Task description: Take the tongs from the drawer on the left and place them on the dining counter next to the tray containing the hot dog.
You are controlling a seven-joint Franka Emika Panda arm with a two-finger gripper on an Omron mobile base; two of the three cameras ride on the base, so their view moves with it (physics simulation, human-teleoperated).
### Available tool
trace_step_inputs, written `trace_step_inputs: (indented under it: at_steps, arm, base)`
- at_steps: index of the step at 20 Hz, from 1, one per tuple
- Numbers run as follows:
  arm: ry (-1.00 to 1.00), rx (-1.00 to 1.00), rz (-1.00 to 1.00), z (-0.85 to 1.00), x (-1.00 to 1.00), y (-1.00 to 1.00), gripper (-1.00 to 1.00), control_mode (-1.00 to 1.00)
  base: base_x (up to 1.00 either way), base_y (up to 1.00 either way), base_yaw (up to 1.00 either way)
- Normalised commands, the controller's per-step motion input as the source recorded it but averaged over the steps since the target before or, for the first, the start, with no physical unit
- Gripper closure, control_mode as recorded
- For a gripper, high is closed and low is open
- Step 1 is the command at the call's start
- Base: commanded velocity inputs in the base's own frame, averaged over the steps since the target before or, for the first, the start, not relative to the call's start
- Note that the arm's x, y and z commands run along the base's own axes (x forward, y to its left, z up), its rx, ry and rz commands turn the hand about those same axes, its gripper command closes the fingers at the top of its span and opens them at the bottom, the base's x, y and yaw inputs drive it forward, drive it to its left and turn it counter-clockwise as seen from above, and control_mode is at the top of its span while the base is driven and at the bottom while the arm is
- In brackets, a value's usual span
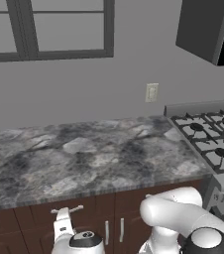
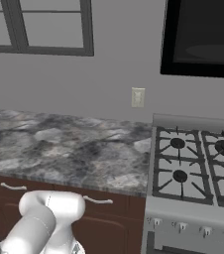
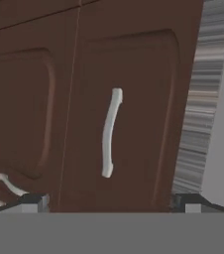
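Observation:
The drawer is shut, a dark brown wood front just under the marbled counter's edge. Its curved silver bar handle stands on end in the rolled hand view and lies level in the left base view. My gripper is open and empty, its fingertips spread wide, facing the drawer front a short way off with the handle centred between them. The tongs are hidden. The tray, the hot dog and the dining counter are out of view.
A grey marbled counter without a sink runs along the wall. A gas stove adjoins it on the right. Cabinet doors with upright handles sit below the drawer. A second drawer handle is beside the stove. My arm rises in front.

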Motion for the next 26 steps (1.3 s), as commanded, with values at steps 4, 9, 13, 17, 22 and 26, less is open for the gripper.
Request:
trace_step_inputs:
  at_steps: [4,9,13,17,22,26]
  arm:
    - [-0.13,0.0,0.03,-0.26,0.41,0.0,-1.0,-1.0]
    - [-0.01,0.0,0.01,-0.02,0.01,0.0,-1.0,-1.0]
    - [-0.05,0.0,0.0,-0.08,0.0,0.0,-1.0,-1.0]
    - [-0.11,0.0,0.0,-0.19,0.09,0.03,-1.0,-1.0]
    - [-0.07,0.0,0.0,-0.1,0.28,0.01,-1.0,-1.0]
    - [-0.02,0.0,0.0,-0.05,0.37,0.05,-1.0,-1.0]
  base:
    - [0.0,0.0,0.0]
    - [0.0,0.0,0.0]
    - [0.0,0.0,0.0]
    - [0.0,0.0,0.0]
    - [0.0,0.0,0.0]
    - [0.0,0.0,0.0]
